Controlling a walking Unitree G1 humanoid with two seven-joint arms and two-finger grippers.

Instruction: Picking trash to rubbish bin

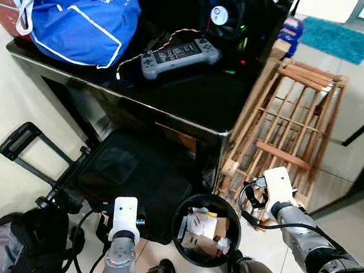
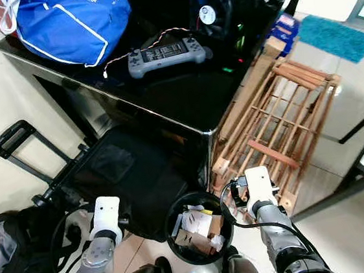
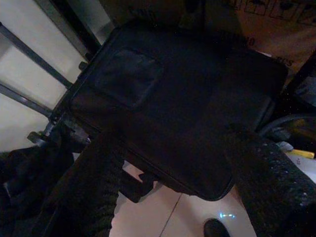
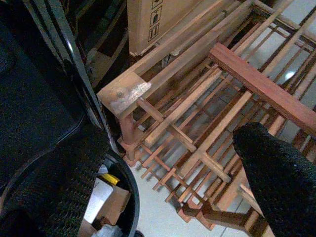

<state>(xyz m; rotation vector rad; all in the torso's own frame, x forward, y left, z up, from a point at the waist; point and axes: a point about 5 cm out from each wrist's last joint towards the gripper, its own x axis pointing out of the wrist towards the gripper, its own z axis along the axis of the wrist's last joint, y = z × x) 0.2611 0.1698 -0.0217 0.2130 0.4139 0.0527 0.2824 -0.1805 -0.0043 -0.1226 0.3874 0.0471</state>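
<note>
We see the rubbish bin (image 1: 205,230), round and black, on the floor between the two arms, holding trash (image 1: 203,229): cardboard and white paper scraps. Left gripper (image 3: 177,197) hangs above a black suitcase (image 1: 134,177) lying flat beside the bin; its fingers (image 3: 89,192) are apart, nothing between them. Right gripper (image 4: 163,182) is to the right of the bin, by a wooden rack (image 1: 291,118) leaning just beside it; fingers (image 4: 276,173) also spread wide, holding nothing. Behind, a black table (image 1: 184,97) carries a blue bag (image 1: 82,23) and a grey controller (image 1: 179,55). A dark backpack (image 1: 18,248) sits on the floor at far left.
</note>
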